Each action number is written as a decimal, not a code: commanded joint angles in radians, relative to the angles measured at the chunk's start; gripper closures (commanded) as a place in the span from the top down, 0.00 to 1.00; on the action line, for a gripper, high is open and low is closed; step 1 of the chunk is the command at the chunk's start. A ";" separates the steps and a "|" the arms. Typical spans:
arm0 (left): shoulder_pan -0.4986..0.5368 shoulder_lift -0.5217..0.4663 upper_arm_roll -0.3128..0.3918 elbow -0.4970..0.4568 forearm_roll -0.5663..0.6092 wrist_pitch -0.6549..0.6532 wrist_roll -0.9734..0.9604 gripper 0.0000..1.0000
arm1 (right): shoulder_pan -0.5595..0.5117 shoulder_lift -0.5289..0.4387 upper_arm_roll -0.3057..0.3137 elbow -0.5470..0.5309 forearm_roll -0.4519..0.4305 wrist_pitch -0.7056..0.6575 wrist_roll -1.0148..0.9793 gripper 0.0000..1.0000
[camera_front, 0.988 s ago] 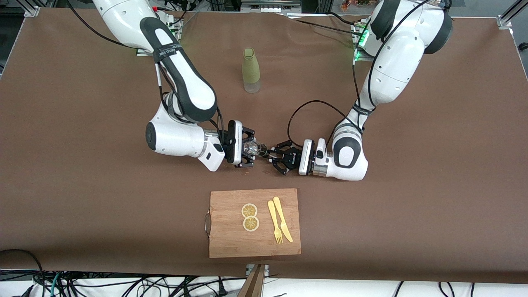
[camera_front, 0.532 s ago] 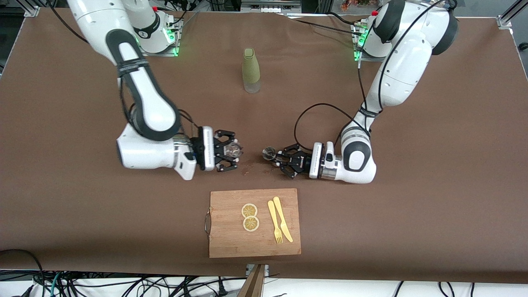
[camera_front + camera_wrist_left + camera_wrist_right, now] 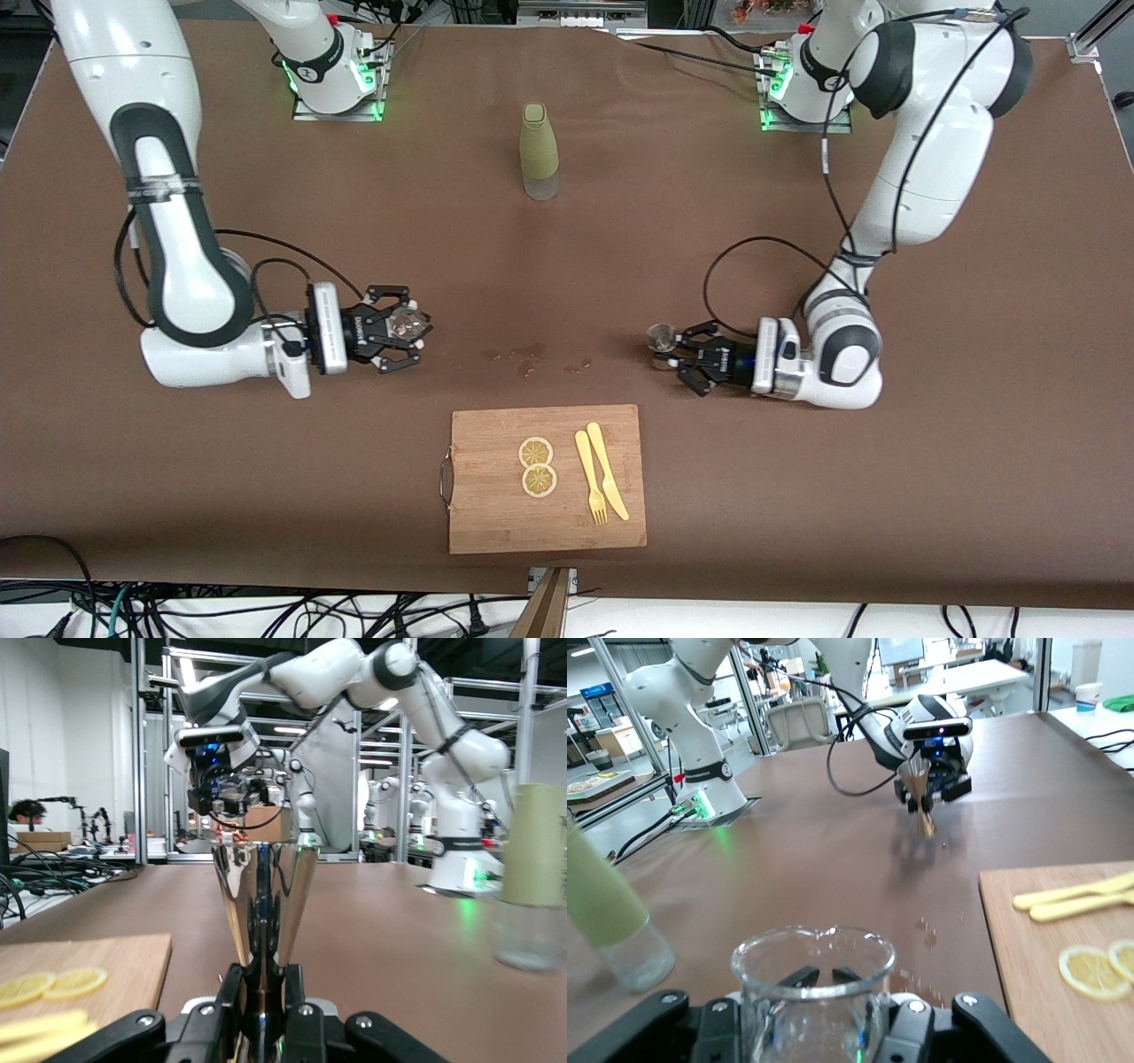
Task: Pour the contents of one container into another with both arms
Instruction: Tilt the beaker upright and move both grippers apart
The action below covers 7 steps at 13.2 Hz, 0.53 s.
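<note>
Brown table: right pincer point(image 3: 406, 330) grips glass beaker point(image 3: 812, 990); left pincer point(image 3: 673, 353) grips metal cone point(image 3: 264, 904).

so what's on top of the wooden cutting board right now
On the cutting board lie two lemon slices and, beside them, a yellow fork and a yellow knife. Nothing covers them; whatever is beneath the board is hidden.

Even bright overhead light, soft shadows, glare on metal cup point(image 3: 264, 904), nearest wrist-view foreground perhaps slightly blurred
</note>
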<state>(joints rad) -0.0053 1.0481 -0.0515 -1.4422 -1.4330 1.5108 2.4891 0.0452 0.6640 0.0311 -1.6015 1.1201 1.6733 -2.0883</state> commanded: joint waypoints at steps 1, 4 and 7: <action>0.080 -0.017 0.039 -0.012 0.092 -0.098 0.034 0.00 | -0.102 0.018 0.013 -0.083 0.024 -0.055 -0.187 0.00; 0.157 -0.020 0.064 -0.006 0.190 -0.168 0.065 0.00 | -0.203 0.063 0.012 -0.123 0.024 -0.107 -0.340 0.00; 0.168 -0.020 0.133 -0.006 0.235 -0.228 0.120 0.00 | -0.240 0.117 0.012 -0.156 0.023 -0.107 -0.424 0.00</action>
<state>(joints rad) 0.1659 1.0453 0.0583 -1.4406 -1.2328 1.3220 2.5589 -0.1775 0.7601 0.0290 -1.7361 1.1208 1.5777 -2.4624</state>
